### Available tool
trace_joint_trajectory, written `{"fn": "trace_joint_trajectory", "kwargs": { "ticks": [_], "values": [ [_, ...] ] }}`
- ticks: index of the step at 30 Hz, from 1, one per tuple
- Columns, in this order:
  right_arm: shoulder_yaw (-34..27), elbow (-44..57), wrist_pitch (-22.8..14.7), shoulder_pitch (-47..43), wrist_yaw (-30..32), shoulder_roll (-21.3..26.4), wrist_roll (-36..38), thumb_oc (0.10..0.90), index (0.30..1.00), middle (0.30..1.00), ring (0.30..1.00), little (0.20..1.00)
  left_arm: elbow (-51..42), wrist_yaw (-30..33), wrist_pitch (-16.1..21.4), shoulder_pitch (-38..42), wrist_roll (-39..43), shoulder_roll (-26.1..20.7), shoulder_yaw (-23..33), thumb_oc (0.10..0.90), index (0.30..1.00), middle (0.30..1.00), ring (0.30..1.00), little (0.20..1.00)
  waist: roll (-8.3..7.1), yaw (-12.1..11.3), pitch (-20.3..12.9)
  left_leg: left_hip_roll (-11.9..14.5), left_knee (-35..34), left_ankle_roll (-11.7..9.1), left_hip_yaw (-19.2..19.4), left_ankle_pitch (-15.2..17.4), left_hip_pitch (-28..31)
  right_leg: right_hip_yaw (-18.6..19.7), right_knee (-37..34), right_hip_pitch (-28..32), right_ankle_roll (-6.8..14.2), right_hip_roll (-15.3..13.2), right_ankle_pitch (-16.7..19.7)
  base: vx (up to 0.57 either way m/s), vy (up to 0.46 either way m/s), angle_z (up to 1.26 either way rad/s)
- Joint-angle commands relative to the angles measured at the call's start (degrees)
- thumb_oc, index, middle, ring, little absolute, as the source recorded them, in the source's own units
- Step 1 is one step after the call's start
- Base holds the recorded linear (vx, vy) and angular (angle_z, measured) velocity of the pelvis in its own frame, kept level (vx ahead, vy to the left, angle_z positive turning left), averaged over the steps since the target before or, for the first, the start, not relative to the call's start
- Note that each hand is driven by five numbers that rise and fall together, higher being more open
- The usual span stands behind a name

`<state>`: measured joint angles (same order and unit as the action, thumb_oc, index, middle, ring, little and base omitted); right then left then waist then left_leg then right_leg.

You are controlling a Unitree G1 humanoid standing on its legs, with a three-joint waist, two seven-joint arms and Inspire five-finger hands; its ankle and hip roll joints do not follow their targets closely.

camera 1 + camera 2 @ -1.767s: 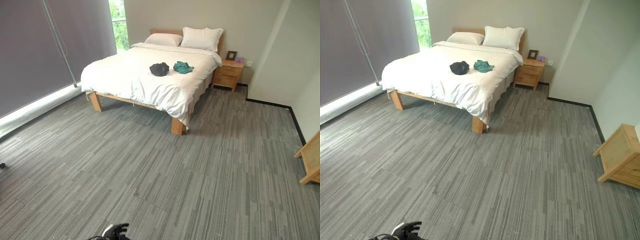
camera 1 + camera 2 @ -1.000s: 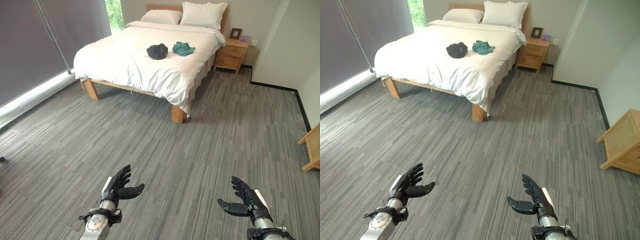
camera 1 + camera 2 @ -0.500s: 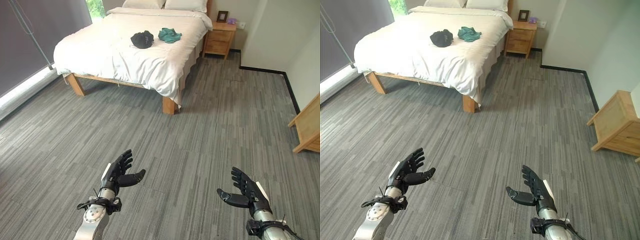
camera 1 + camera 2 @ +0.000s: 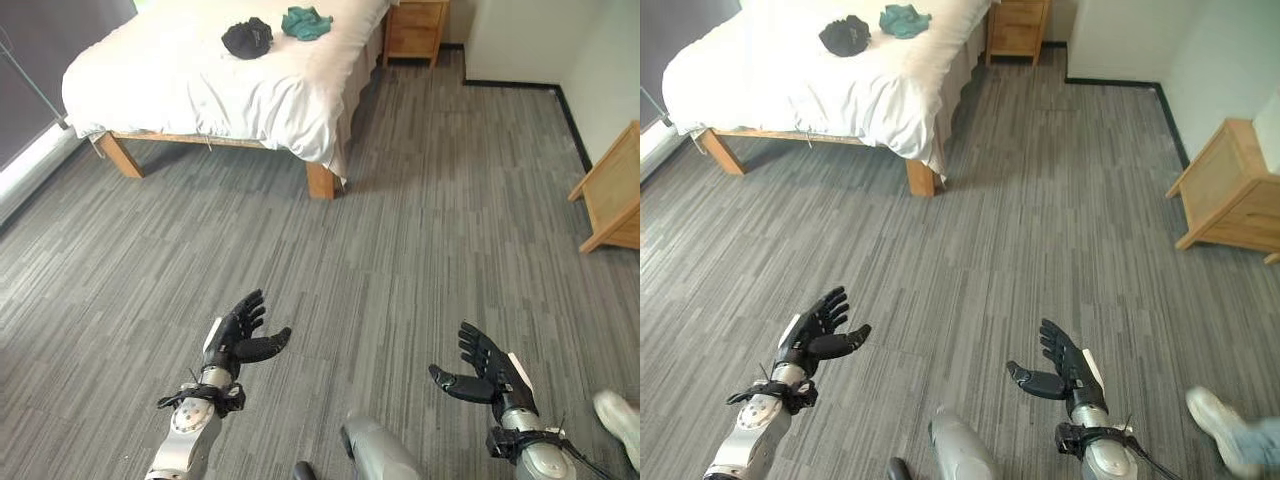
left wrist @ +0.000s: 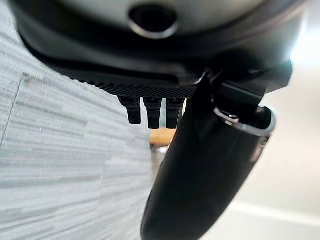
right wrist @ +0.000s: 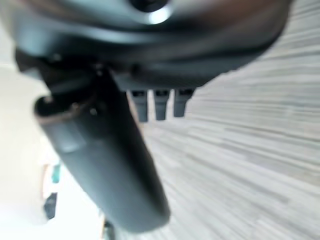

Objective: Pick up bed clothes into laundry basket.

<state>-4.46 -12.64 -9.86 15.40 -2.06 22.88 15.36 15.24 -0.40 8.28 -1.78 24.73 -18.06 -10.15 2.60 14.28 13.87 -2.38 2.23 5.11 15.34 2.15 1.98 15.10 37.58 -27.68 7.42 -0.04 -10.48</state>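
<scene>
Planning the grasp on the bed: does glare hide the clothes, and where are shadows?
Left eye view: the white bedding glares, yet the black garment and teal garment stand out; shadow darkens the floor under the bed. Left wrist view: strong glare past the left hand.

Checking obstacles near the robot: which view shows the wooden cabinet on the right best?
The right eye view: the wooden cabinet shows its top, one side and legs, barely cut by the picture's edge. The left eye view crops away more of it. The wrist views give nothing clear of it.
</scene>
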Motion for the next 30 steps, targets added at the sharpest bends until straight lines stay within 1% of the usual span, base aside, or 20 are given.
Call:
{"fn": "trace_joint_trajectory", "kwargs": {
  "ticks": [1,3,4,5,6,7,9,11,12,14,16,18,21,22,23,24,25,27,28,30],
  "values": [
    [-4.55,4.03,-5.85,-0.41,1.36,1.77,3.24,0.800,0.900,0.900,0.900,0.900,-0.73,-0.95,7.71,8.45,4.57,1.42,1.00,0.800,0.900,0.900,0.900,0.900,0.44,6.78,-4.83,2.95,1.97,-7.76,-5.48,11.03,14.03,5.11,-28.82,3.87,4.40,1.47,13.41,0.76,-0.337,0.71],
    [-5.21,5.02,-5.49,0.37,1.62,2.53,2.92,0.800,0.900,0.900,0.900,0.900,-0.66,-0.58,7.77,9.20,4.29,2.64,-0.75,0.800,0.900,0.900,0.900,0.900,0.47,7.90,-5.43,4.31,3.76,-9.34,-6.76,10.72,17.11,2.47,-29.08,3.23,4.99,0.76,14.42,0.63,-0.423,0.97],
    [-5.78,6.13,-5.01,1.14,1.31,4.89,0.13,0.800,0.900,0.900,0.900,0.900,-1.29,1.30,7.41,10.25,-0.78,1.54,-0.90,0.800,0.900,0.900,0.900,0.900,1.66,7.27,-6.04,5.73,6.31,-10.45,-8.74,8.82,17.59,1.60,-23.75,3.30,3.70,1.25,12.01,0.36,-0.286,1.00],
    [-5.80,6.19,-4.96,1.18,1.31,4.89,0.10,0.800,0.900,0.900,0.900,0.900,-1.34,1.38,7.36,10.23,-0.88,1.60,-0.92,0.800,0.900,0.900,0.900,0.900,1.57,7.34,-6.23,5.64,6.24,-10.56,-8.87,8.62,17.41,1.59,-23.54,3.04,3.60,1.15,12.01,0.44,-0.647,1.08],
    [-4.61,6.30,-3.79,1.36,0.71,4.32,4.02,0.800,0.900,0.900,0.900,0.900,0.36,-1.38,5.35,8.57,3.71,3.62,-3.32,0.800,0.900,0.900,0.900,0.900,-0.13,8.88,-6.35,11.05,23.63,-12.07,-6.27,-3.30,12.59,3.15,-21.04,6.53,0.53,2.18,12.97,0.40,-0.752,1.02],
    [-4.92,7.14,-3.81,1.38,1.47,4.81,5.23,0.800,0.900,0.900,0.900,0.900,0.80,-1.57,5.15,8.88,4.77,4.02,-2.97,0.800,0.900,0.900,0.900,0.900,-1.23,8.60,-7.23,11.91,34.65,-11.51,-6.52,-7.93,7.36,3.32,-21.38,8.53,-1.89,2.31,12.84,0.58,-0.965,1.11],
    [-6.49,7.10,-4.97,0.98,1.94,5.24,8.46,0.800,0.900,0.900,0.900,0.900,0.21,-2.08,4.70,8.92,7.11,4.82,-4.60,0.800,0.900,0.900,0.900,0.900,-3.43,5.20,-7.15,11.42,46.81,-9.74,-7.79,-8.21,-1.33,4.89,-22.35,13.57,-5.07,2.26,11.51,0.40,-0.601,0.57],
    [-7.39,6.64,-4.86,0.89,3.02,5.80,8.27,0.800,0.900,0.900,0.900,0.900,-0.14,-2.61,4.22,9.43,7.47,5.09,-5.45,0.800,0.900,0.900,0.900,0.900,-4.24,3.58,-6.78,9.94,48.75,-10.35,-7.41,-7.39,-6.33,5.62,-23.95,15.95,-5.55,1.91,11.44,0.28,-0.348,-0.05],
    [-7.31,6.89,-4.63,-1.06,4.29,7.03,7.66,0.800,0.900,0.900,0.900,0.900,0.60,-2.36,3.72,10.73,6.70,5.40,-7.34,0.800,0.900,0.900,0.900,0.900,-4.68,1.40,-5.84,8.62,44.72,-10.04,-5.33,-5.60,-11.92,5.94,-24.21,20.35,-6.26,2.66,10.48,0.29,-0.244,0.26],
    [-7.28,7.14,-5.01,-2.28,4.19,7.53,8.14,0.800,0.900,0.900,0.900,0.900,0.80,-2.22,3.95,11.44,7.09,5.81,-8.02,0.800,0.900,0.900,0.900,0.900,-4.61,0.10,-5.64,8.80,38.98,-9.89,-3.93,-5.50,-13.57,5.67,-24.47,22.30,-6.25,2.71,9.69,0.47,-0.213,0.31],
    [-5.81,9.15,-5.52,-4.44,3.81,9.00,7.29,0.800,0.900,0.900,0.900,0.900,1.93,-1.63,4.45,12.16,7.29,6.86,-9.74,0.800,0.900,0.900,0.900,0.900,-3.68,-2.98,-5.41,8.95,14.66,-10.14,-2.37,-9.37,-14.60,5.75,-25.74,26.90,-5.87,3.28,6.95,0.67,-0.104,0.13],
    [-4.46,11.31,-5.92,-6.30,3.60,8.99,8.34,0.800,0.900,0.900,0.900,0.900,2.35,-0.64,4.75,13.11,7.44,7.90,-10.78,0.800,0.900,0.900,0.900,0.900,-2.90,-4.14,-5.57,8.03,2.61,-10.69,-1.22,-11.71,-13.29,4.57,-26.04,29.42,-5.46,4.29,5.14,0.45,-0.097,0.28],
    [-1.55,12.74,-5.54,-8.87,2.17,8.22,11.74,0.800,0.900,0.900,0.900,0.900,3.33,0.50,5.48,14.73,8.12,9.01,-11.69,0.800,0.900,0.900,0.900,0.900,-2.05,-3.54,-5.46,8.39,2.39,-10.28,0.87,-10.63,-11.09,2.58,-23.94,29.88,-5.33,4.09,2.33,0.32,-0.063,-0.14],
    [0.41,12.99,-4.28,-7.52,1.09,6.81,11.26,0.800,0.900,0.900,0.900,0.900,3.19,0.56,4.15,15.19,7.42,9.14,-12.50,0.800,0.900,0.900,0.900,0.900,-1.22,-4.23,-6.12,6.40,0.74,-8.70,0.39,-10.46,-6.99,0.55,-14.25,28.53,-3.25,2.21,3.09,0.25,-0.038,0.13],
    [0.41,13.00,-4.27,-7.53,1.11,6.81,11.24,0.800,0.900,0.900,0.900,0.900,3.17,0.57,4.13,15.20,7.41,9.14,-12.49,0.800,0.900,0.900,0.900,0.900,-1.01,-4.50,-6.28,6.71,0.61,-8.78,0.59,-10.68,-7.21,0.77,-14.17,28.09,-3.31,2.53,3.37,0.46,-0.111,0.03],
    [0.42,14.42,-3.38,-6.02,0.25,6.19,8.80,0.800,0.900,0.900,0.900,0.900,2.23,0.00,3.19,15.28,8.15,9.24,-12.97,0.800,0.900,0.900,0.900,0.900,-0.75,-3.81,-6.68,5.73,-2.09,-7.05,0.85,-9.00,-2.68,-1.85,-0.84,23.37,1.16,2.85,9.85,0.26,-0.150,-0.33],
    [0.74,14.13,-3.63,-5.04,0.02,5.01,9.32,0.800,0.900,0.900,0.900,0.900,2.27,-0.30,3.69,16.34,9.20,9.39,-13.88,0.800,0.900,0.900,0.900,0.900,-0.53,-2.23,-6.04,6.29,-3.47,-6.74,0.57,-8.53,-0.36,-1.68,4.24,19.09,2.74,4.40,12.21,0.32,-0.201,-0.30],
    [0.59,13.86,-3.73,-4.38,-0.15,4.29,9.71,0.800,0.900,0.900,0.900,0.900,3.27,-0.57,3.86,17.39,9.06,9.24,-14.19,0.800,0.900,0.900,0.900,0.900,-0.87,-1.18,-6.03,6.02,-3.93,-6.76,0.23,-8.09,0.68,-2.11,5.78,16.58,2.12,3.70,11.31,0.16,-0.151,0.31],
    [0.87,12.83,-3.42,-3.41,-0.88,3.34,10.86,0.800,0.900,0.900,0.900,0.900,4.32,-0.47,3.75,19.21,7.88,8.42,-14.38,0.800,0.900,0.900,0.900,0.900,-0.88,0.06,-5.97,5.72,-3.95,-6.79,-0.80,-6.85,1.84,-1.87,1.52,14.07,-0.06,0.84,9.49,0.20,-0.188,0.35],
    [-0.55,12.10,-3.22,-1.43,-1.46,2.84,11.75,0.800,0.900,0.900,0.900,0.900,3.81,-2.20,3.55,19.61,9.47,8.48,-15.28,0.800,0.900,0.900,0.900,0.900,-1.48,2.34,-6.61,4.37,-3.78,-7.26,-3.72,-5.30,2.29,3.11,-10.84,15.52,-0.59,1.76,6.41,0.22,-0.198,0.02]
  ]
}}
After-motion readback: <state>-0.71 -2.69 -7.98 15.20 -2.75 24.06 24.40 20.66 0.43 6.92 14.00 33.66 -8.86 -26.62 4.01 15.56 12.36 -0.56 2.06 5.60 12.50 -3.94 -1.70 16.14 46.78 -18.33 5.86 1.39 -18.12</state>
